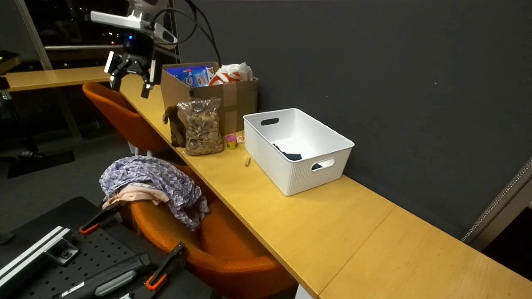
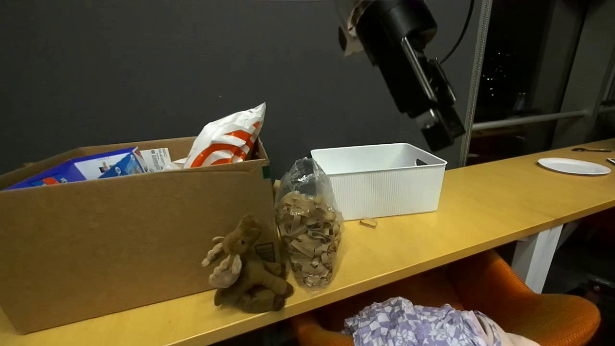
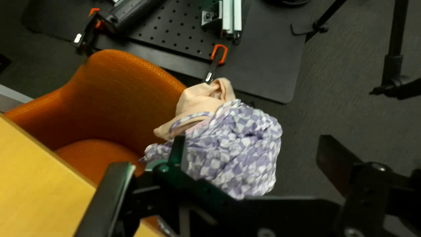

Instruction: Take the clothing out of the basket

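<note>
A white ribbed basket point(image 1: 268, 155) stands on the wooden table against the dark wall; it also shows in an exterior view point(image 2: 389, 192). A piece of dark navy clothing point(image 1: 292, 156) lies low inside it; the front wall hides part of it. My gripper point(image 1: 130, 87) is raised in the air, apart from the basket, and shows in an exterior view point(image 2: 441, 133). In the wrist view, the fingers point(image 3: 253, 148) are wide apart with nothing held. Below them, purple-and-white patterned clothing point(image 3: 230, 154) with a peach part point(image 3: 200, 100) hangs over an orange chair point(image 3: 125, 98).
A cardboard box point(image 1: 245, 99) with packages stands beside the basket. A clear bag of brown strips point(image 1: 203, 128), a brown plush moose point(image 2: 252, 278) and a small tub point(image 1: 231, 142) are near it. A white plate point(image 2: 574, 166) lies farther along the table point(image 1: 332, 224).
</note>
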Robot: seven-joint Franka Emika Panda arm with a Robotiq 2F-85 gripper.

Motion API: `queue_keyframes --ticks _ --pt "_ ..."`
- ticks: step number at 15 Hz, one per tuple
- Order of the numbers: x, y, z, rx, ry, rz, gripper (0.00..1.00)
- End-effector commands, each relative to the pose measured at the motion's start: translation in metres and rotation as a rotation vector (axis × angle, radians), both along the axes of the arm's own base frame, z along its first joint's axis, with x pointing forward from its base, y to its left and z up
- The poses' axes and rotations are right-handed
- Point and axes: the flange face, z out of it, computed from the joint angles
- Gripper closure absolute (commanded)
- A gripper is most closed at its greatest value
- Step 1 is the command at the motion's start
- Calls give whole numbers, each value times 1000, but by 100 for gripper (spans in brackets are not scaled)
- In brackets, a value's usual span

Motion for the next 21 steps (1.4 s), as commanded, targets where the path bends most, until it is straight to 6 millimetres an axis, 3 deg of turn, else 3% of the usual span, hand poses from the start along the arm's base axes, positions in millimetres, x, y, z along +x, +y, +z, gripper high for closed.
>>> queue_keyframes --ticks 1,5,9,16,21 --pt "23 -76 48 31 -173 -109 0" --pt "67 -173 58 -14 -423 -157 0" --pt "111 -241 34 -89 -666 -161 0" --pt "178 -302 -17 -180 -1043 -224 0" --pt "197 -323 -88 -192 -1080 -335 0"
